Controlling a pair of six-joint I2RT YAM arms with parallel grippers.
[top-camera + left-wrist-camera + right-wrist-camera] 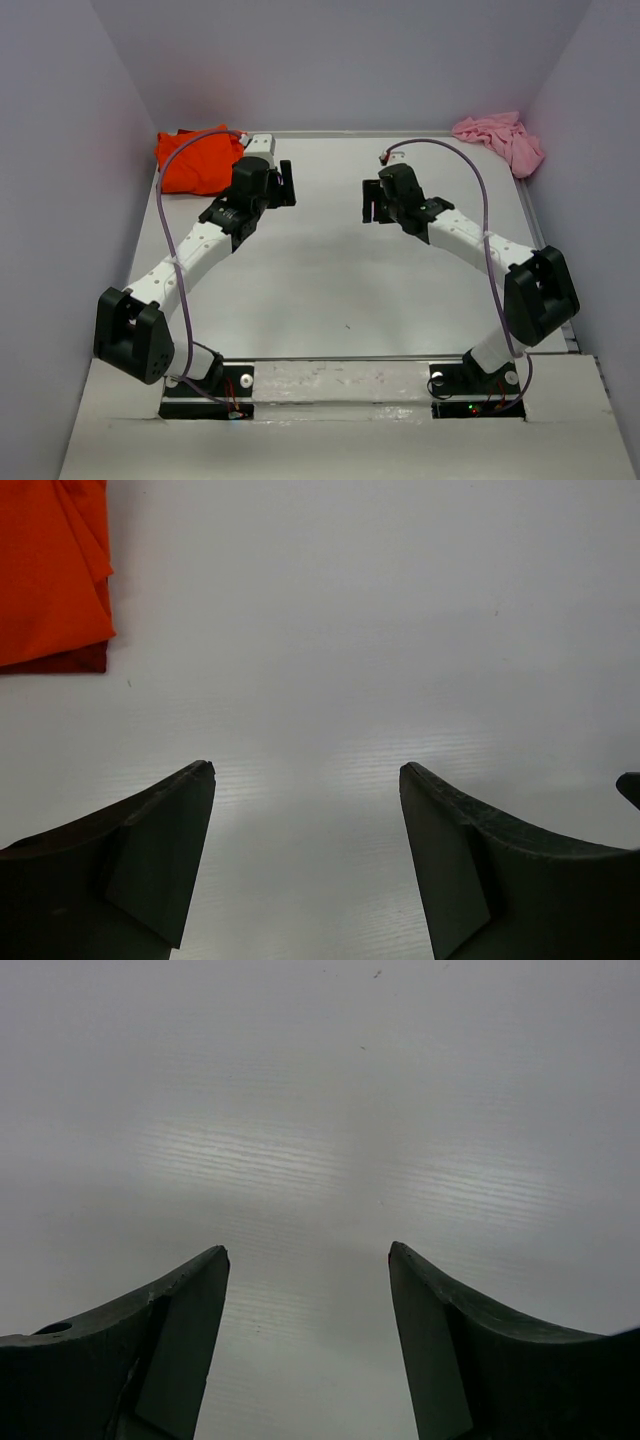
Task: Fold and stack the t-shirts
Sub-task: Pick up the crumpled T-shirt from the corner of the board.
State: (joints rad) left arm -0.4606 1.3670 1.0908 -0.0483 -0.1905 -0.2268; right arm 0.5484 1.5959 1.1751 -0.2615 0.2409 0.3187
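White tabletop [330, 290] formed the floor of a pale grey booth, with plain walls [60, 150] rising on three sides. At the far left corner lay the orange-red t-shirt [195, 160], folded into a flat, roughly rectangular pile near the wall. The left wrist camera caught one edge of it at its upper left, with layered folds showing. Just right of that pile the left arm [190, 255] reached forward from its base, a purple cable [170, 230] looping over it. The left gripper [286, 184] hung over bare table, near the shirt but not touching it, its jaws spread wide with nothing between them. Across a gap at mid-table the right gripper [371, 203] faced it, also over bare surface, with its jaws likewise parted and empty in the right wrist view. The right arm [470, 240] ran back to its base at the near right. In the far right corner sat the light pink t-shirt [500, 140], crumpled, well apart from both grippers and from the orange-red one.
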